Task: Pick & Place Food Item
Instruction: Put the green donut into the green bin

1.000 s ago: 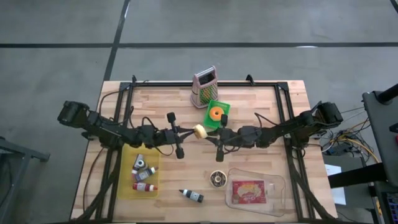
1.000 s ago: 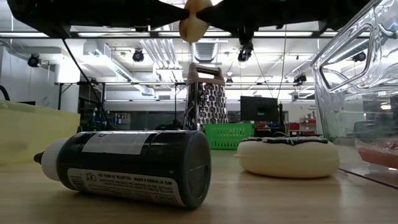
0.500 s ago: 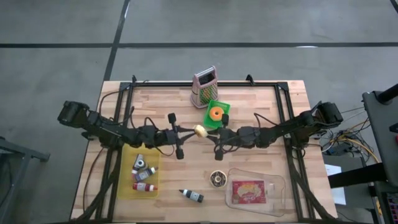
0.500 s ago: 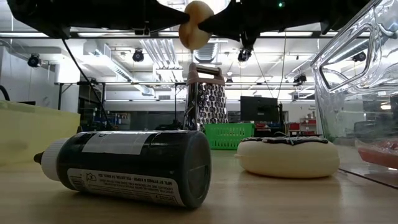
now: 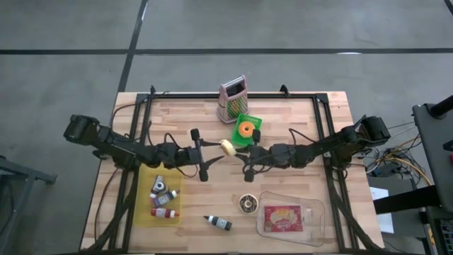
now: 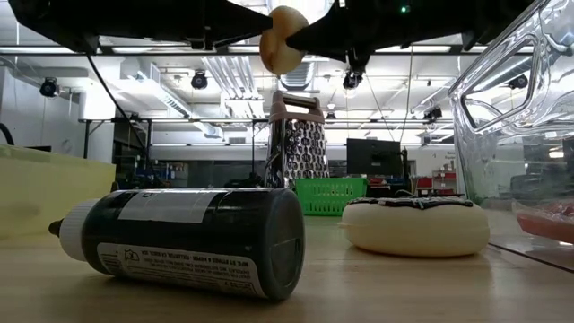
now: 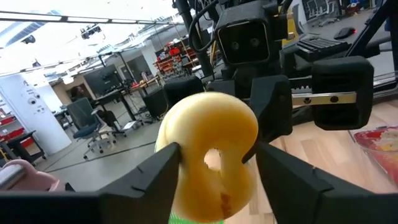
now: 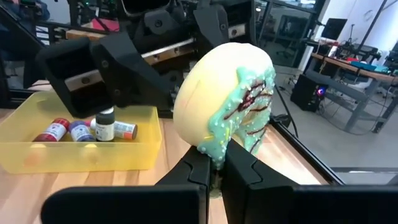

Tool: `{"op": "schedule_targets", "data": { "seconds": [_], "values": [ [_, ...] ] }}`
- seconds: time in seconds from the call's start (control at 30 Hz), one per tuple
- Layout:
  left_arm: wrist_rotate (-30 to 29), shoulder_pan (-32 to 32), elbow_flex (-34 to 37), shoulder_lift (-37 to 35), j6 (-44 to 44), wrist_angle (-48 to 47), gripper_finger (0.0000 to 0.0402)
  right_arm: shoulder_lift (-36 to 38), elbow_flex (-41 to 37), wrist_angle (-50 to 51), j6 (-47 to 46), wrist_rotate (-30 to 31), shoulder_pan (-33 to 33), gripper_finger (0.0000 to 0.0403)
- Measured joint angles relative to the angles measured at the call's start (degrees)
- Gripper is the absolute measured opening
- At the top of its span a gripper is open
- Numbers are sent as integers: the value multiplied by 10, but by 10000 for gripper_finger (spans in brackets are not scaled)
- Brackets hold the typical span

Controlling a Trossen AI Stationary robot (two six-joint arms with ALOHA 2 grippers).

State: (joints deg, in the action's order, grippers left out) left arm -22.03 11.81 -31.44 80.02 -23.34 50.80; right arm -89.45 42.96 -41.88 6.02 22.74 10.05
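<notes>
A donut [image 5: 227,148], pale yellow on one face [image 7: 208,146] and iced green with dark stripes on the other [image 8: 230,93], hangs high over the middle of the table [image 6: 283,40]. My right gripper [image 8: 214,167] reaches in level from the table's right and is shut on it. My left gripper [image 7: 217,171] reaches in level from the table's left. It is open, with one finger close to each side of the donut. My left gripper's fingers [image 7: 168,168] stand close beside the donut's two sides; I cannot tell whether they touch it. My right gripper pinches the donut's rim [image 8: 214,158] between its two fingers, coming level from the table's right. The donut stands on edge, lifted clear of the table.
A grater [image 5: 232,99] and a green basket with an orange item [image 5: 245,130] stand behind the grippers. At the near left is a yellow tray of small bottles [image 5: 161,198]. Also near are a dark bottle [image 5: 219,223], a chocolate donut [image 5: 248,204] and a clear container [image 5: 287,218].
My left gripper has opened and let go of the donut without moving away. The donut stays held up in my right gripper at about the same spot above the table.
</notes>
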Motion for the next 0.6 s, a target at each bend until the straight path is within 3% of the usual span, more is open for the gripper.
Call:
{"op": "schedule_targets", "data": {
  "seconds": [0.17,0.43,0.6],
  "values": [
    [-7,0,0,-44,0,-48,241,0,-1,9,0,3,-1,9],
    [-12,0,0,-134,43,-161,243,0,-1,44,0,35,0,10],
    [-13,1,4,-161,79,-216,242,0,9,127,-12,64,-9,10]
  ]
}}
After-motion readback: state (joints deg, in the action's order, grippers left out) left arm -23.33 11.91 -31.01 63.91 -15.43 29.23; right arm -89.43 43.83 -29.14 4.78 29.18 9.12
